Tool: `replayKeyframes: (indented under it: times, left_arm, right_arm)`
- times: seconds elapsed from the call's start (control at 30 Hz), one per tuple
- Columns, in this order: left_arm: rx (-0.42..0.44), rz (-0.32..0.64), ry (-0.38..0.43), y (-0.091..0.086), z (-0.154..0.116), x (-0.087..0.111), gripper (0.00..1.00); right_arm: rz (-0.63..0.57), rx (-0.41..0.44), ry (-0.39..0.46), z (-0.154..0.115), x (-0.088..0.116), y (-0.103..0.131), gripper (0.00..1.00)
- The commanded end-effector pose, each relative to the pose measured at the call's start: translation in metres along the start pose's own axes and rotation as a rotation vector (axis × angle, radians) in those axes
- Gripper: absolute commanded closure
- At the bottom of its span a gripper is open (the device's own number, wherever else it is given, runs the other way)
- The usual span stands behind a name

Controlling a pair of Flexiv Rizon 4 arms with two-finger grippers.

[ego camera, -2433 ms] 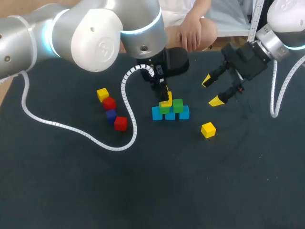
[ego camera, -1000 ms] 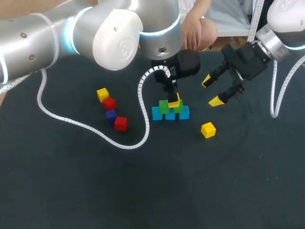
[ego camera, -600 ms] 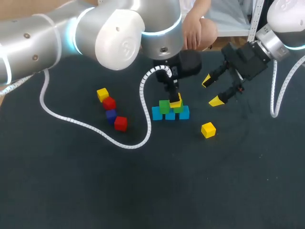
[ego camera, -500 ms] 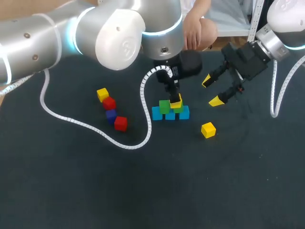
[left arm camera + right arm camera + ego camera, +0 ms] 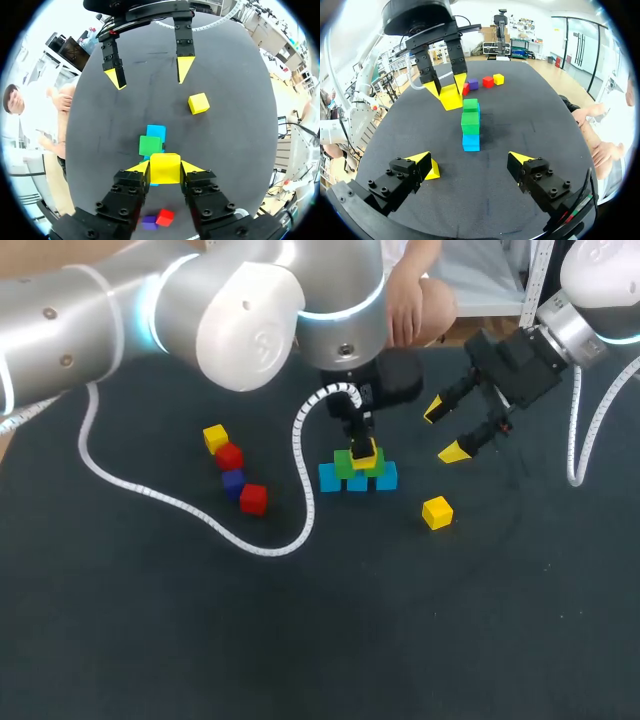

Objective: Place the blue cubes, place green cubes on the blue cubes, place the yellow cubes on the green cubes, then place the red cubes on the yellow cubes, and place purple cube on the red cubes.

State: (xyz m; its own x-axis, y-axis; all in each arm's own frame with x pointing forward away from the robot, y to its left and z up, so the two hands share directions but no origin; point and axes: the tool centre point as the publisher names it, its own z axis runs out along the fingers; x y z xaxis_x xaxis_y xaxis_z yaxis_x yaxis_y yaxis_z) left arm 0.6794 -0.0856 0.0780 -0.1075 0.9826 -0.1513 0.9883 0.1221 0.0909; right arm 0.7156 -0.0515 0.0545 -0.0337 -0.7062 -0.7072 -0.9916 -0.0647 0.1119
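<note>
The yellow cube (image 5: 165, 168) should come straight down and sit square on the green cubes (image 5: 470, 122), which rest on the row of blue cubes (image 5: 329, 478). Best, I judge, to let go only once it lies flat, then lift clear without nudging the pile. The left pincer (image 5: 363, 448) is closed narrowly on that cube, just above the greens. The right pincer (image 5: 471, 161) stands wide, holding nothing, over the worktop (image 5: 400, 620) beside the pile.
</note>
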Motion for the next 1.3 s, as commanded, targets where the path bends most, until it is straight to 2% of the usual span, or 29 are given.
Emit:
replayKeyframes:
  times: [0.03,0.8,1.3]
  left_arm:
    - [0.004,0.004,0.002,0.005,0.001,0.0,1.0]
    - [0.003,0.027,-0.025,0.018,0.011,0.0,1.0]
    - [0.008,0.03,-0.032,0.019,0.013,-0.002,1.0]
  right_arm:
    - [0.0,0.003,0.0,0.0,0.0,0.001,0.0]
    - [0.0,0.003,0.0,0.0,0.0,0.001,0.0]
    - [0.0,0.003,0.0,0.0,0.0,0.001,0.0]
